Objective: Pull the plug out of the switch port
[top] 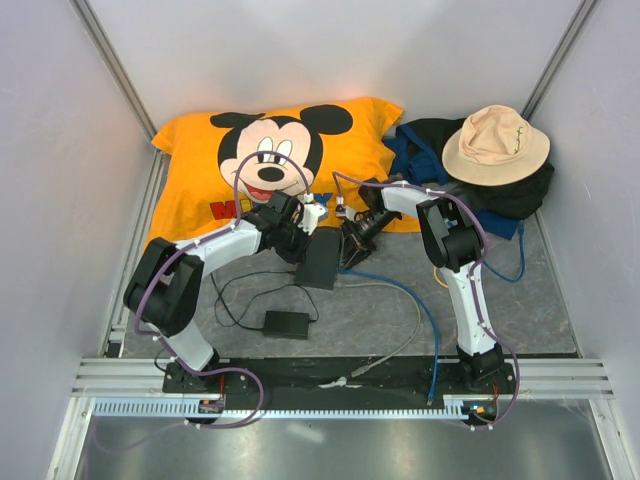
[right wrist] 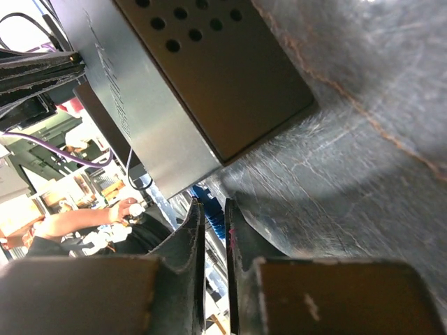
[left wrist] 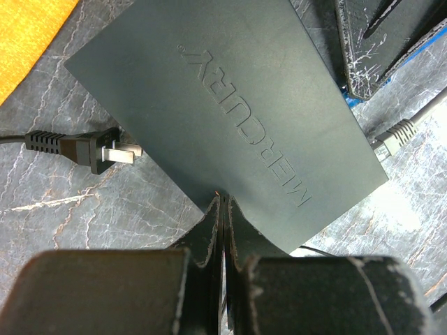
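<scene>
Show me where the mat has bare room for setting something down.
Bare mat lies between the right arm and the right wall. A smaller patch sits between the power brick and the blue cable. Crowded around the switch and the black cord.

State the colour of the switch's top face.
The switch is matte black, embossed MERCURY; best in the left wrist view.

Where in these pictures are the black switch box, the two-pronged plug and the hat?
switch [left wrist: 209, 118]: left wrist view, on its flat top face.
two-pronged plug [left wrist: 84, 148]: left wrist view, on its black body.
hat [top: 495, 143]: top external view, on its crown.
</scene>
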`<state>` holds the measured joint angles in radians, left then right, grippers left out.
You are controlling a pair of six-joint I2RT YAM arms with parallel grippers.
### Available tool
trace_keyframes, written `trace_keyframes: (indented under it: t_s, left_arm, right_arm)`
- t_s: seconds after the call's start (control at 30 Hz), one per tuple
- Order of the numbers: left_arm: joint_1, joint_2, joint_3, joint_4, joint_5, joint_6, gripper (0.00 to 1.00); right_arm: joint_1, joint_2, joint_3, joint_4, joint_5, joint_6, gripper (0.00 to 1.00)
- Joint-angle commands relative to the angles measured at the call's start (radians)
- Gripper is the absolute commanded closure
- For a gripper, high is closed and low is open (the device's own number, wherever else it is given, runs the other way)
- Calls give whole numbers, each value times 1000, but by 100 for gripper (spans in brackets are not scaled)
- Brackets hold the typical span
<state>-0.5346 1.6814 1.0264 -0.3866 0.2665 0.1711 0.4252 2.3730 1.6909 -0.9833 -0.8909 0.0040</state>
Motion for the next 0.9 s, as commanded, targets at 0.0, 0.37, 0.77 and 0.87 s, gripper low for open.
trace_keyframes:
  t_s: [0.0,0.37,0.77,0.87]
  left_arm:
    - [-8,21,-23,-11,-23,11,98]
    - [-11,-48,38,-60,32,-25,98]
    - [-61,61,66,-78,79,-73,98]
    - [-64,70,52,-51,40,-70,98]
  right_arm:
    - [26,120,-45,113,454,-65,90]
    - [23,117,-48,112,448,-70,100]
    - [20,118,-40,103,461,-88,100]
    - [14,112,-42,98,472,-93,100]
